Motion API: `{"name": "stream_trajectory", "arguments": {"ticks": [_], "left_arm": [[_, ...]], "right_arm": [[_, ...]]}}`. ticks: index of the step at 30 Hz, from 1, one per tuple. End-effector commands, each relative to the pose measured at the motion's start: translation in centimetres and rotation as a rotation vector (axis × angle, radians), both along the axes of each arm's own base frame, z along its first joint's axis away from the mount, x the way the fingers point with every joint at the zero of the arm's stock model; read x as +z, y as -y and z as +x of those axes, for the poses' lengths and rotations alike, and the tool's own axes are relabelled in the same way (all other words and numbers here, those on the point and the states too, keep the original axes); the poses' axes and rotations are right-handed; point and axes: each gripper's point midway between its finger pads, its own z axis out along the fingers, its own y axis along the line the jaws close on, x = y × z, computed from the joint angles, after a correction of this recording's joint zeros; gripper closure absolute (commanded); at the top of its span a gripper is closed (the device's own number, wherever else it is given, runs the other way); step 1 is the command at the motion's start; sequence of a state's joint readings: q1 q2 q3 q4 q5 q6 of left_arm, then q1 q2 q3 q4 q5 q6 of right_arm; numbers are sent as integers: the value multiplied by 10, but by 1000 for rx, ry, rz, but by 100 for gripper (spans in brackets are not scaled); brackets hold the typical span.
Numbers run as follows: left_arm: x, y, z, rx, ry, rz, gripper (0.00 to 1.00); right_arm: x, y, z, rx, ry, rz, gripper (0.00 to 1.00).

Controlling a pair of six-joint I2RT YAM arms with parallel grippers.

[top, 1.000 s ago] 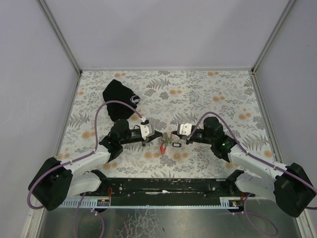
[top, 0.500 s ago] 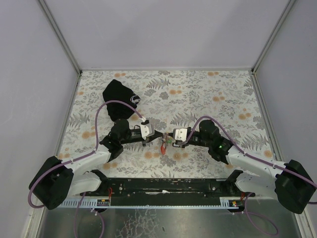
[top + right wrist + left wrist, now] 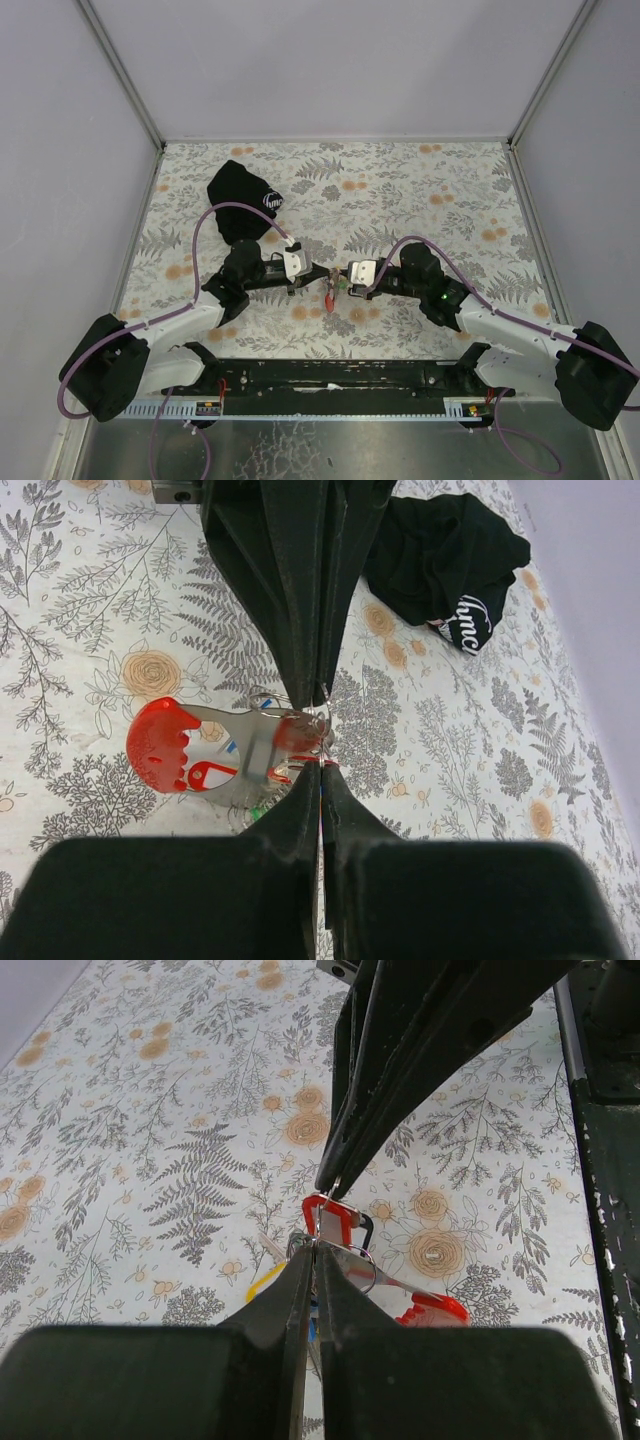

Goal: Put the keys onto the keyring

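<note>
Two arms meet nose to nose over the flowered worktop (image 3: 420,190). At the far left lies a black cloth pouch (image 3: 243,200) with a white logo, well apart from the work. Next comes the left tool (image 3: 322,272). It is fully closed, with no gap at the tips, and it pinches the small bunch of keys (image 3: 328,292) from its side. The keys hang between the two tools near the middle of the worktop, and a red tag (image 3: 335,1222) and a yellow tag (image 3: 265,1280) show under the tips. A thin keyring (image 3: 360,1265) seems to sit in the bunch, but the frames do not show which tool has the ring and which has a key. To the right, the right tool (image 3: 342,276) is also completely closed, nipping the same bunch just beside the other tips.

The danger lies in this tight meeting. If the arms pull in different directions, the thin metal can slide out of one pinch and the bunch would drop. The tips may also knock each other, and then the key would miss the ring's opening.
</note>
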State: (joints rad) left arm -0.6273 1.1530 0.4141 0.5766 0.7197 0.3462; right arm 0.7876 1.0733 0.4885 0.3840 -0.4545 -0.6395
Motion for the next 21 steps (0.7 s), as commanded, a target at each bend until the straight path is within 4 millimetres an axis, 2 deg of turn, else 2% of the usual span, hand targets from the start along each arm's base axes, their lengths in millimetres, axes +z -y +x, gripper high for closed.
{"name": "stream_trajectory", "arguments": {"ticks": [1, 21], "left_arm": [[19, 5, 3, -18, 71, -57, 100], [15, 7, 2, -31, 60, -44, 100]], "right_arm": [[15, -6, 1, 9, 35, 20, 100], [26, -4, 1, -13, 42, 59, 100]]}}
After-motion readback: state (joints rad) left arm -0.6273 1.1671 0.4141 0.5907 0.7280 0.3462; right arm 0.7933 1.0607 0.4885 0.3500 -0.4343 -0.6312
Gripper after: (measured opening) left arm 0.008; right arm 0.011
